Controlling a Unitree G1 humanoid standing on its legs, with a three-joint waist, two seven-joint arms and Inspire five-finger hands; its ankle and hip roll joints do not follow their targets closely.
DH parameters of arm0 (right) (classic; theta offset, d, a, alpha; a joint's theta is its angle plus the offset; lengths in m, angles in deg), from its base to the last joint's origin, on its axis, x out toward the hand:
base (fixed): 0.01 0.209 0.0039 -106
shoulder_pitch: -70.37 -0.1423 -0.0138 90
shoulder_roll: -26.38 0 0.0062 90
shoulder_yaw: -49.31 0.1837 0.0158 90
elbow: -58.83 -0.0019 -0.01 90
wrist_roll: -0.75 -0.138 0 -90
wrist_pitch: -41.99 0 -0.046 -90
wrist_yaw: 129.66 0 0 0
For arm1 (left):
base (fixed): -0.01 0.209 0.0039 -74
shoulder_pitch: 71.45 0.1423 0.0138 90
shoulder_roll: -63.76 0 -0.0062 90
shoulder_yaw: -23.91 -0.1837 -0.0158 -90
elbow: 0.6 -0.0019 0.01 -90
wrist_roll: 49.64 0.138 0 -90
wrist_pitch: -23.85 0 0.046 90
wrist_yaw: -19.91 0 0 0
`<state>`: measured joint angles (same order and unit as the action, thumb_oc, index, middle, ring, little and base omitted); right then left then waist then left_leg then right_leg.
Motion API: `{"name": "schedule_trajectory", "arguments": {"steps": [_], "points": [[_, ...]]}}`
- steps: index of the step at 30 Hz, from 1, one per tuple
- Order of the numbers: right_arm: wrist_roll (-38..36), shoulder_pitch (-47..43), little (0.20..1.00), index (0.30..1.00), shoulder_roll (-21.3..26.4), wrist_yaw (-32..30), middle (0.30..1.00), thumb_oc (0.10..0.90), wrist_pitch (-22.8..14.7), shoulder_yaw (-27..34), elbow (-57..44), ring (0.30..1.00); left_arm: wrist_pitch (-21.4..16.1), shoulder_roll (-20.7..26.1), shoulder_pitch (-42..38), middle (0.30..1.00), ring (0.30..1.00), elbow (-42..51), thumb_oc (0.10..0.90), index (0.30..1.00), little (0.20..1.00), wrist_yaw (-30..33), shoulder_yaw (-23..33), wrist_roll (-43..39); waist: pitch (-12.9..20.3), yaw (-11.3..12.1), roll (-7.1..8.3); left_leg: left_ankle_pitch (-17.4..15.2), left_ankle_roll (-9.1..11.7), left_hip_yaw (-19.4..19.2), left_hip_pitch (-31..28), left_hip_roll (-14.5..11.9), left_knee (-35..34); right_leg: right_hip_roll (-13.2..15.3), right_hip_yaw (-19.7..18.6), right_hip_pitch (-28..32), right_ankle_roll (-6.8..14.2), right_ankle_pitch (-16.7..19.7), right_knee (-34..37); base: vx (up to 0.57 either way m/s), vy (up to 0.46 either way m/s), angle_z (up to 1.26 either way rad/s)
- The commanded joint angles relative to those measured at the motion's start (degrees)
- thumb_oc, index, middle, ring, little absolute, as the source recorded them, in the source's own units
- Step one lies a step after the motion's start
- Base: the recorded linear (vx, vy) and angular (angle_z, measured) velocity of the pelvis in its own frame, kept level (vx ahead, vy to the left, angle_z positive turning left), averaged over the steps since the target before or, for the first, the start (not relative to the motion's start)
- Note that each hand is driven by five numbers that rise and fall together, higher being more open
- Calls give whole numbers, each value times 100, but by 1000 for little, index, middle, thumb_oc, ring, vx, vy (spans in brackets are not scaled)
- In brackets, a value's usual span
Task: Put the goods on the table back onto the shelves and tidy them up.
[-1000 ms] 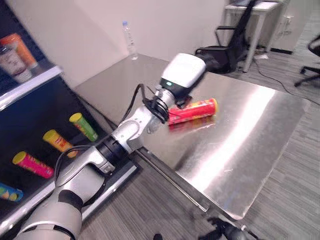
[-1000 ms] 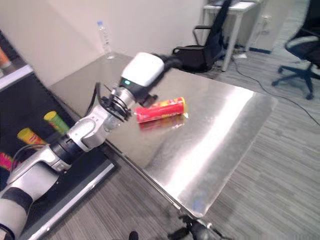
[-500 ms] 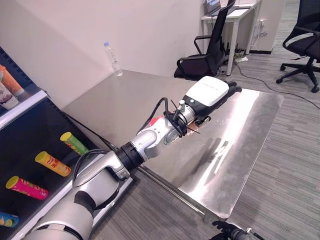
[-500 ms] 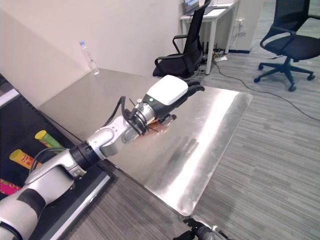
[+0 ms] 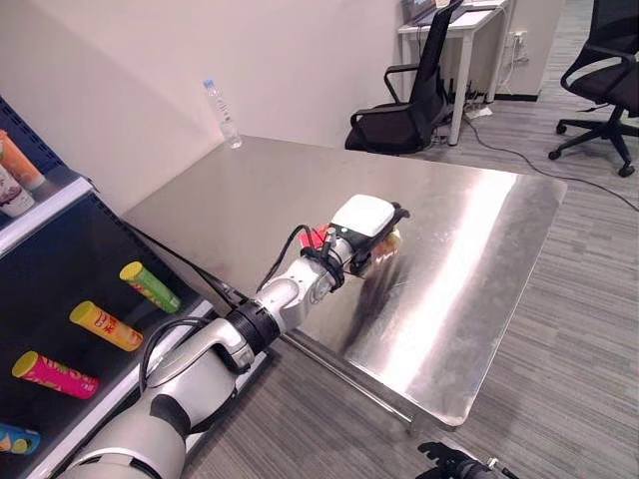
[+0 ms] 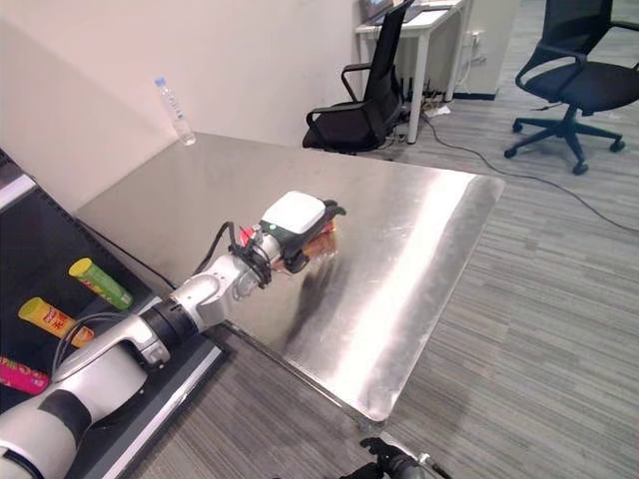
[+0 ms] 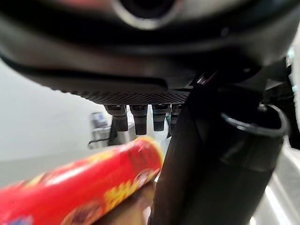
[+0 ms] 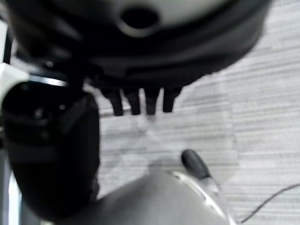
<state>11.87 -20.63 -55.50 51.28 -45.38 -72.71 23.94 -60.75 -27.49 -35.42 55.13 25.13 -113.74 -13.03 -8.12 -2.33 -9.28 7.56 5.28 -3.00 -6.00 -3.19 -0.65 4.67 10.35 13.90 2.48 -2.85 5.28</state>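
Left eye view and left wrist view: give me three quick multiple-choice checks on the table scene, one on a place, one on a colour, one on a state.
1. Where does the water bottle stand?
A. On the table's far corner, by the wall
B. On the shelf
C. On the floor under the table

2. What colour is the chip can under the left robot hand?
A. Green
B. Red
C. Blue

3. How does that chip can sit?
A. Upright on its base
B. Lying on its side on the table
C. Lifted clear above the shelf

Answers:
1 A: the water bottle stands at the far corner of the table, next to the wall.
2 B: the chip can shows red in the left wrist view.
3 B: it lies lengthwise on the tabletop beneath the left robot hand.
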Motion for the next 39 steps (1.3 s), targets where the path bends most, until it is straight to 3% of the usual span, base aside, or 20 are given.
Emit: {"name": "schedule_trajectory", "arguments": {"steps": [1,13,18,19,25,32,39], "points": [[146,-70,900,900,122,-71,900,800,-142,58,-700,900,209,-46,-1328,900,900,-700,800,900,900,466,567,114,-67,137,101,-427,-37,-83,380,-40,597,-142,-142,15,88,-220,-272,20,-28,-7],[258,-10,900,900,308,-38,900,800,-155,155,-899,900,286,355,-1733,900,900,-670,800,900,900,647,575,141,-120,117,5,-434,-29,-109,410,-32,580,-107,-108,-64,122,-221,-302,6,-5,-3],[336,-14,900,900,293,-38,900,800,-163,184,-742,900,250,635,-1824,900,900,-209,800,900,900,675,635,130,-101,157,-61,-391,6,-181,403,-49,582,-82,-44,-45,134,-232,-295,23,0,-2],[515,228,900,900,502,-115,900,800,-332,469,-1301,900,122,2019,72,900,900,-1000,800,900,900,1044,1069,542,-193,266,-14,-346,49,-170,460,-64,658,-62,0,-72,131,-207,-329,-34,-5,-5],[607,453,900,900,526,-401,900,800,-442,848,-1344,900,-136,2461,1259,900,900,658,800,900,900,731,1692,1234,-204,387,46,-274,137,-175,588,-110,777,-65,109,-25,119,-243,-322,0,-27,-7],[663,604,900,900,534,-365,900,800,-395,1082,-1593,900,-104,2762,2215,900,900,1163,800,900,900,672,2421,1406,-210,387,26,-288,141,-253,562,-109,731,-52,169,4,109,-245,-305,32,-3,9],[652,797,900,900,527,-352,900,800,-363,1267,-1605,900,-112,2654,2839,900,900,1221,800,900,900,620,2723,1337,-243,337,9,-370,148,-306,560,-77,682,-10,157,-31,123,-249,-266,18,13,-1]]}}
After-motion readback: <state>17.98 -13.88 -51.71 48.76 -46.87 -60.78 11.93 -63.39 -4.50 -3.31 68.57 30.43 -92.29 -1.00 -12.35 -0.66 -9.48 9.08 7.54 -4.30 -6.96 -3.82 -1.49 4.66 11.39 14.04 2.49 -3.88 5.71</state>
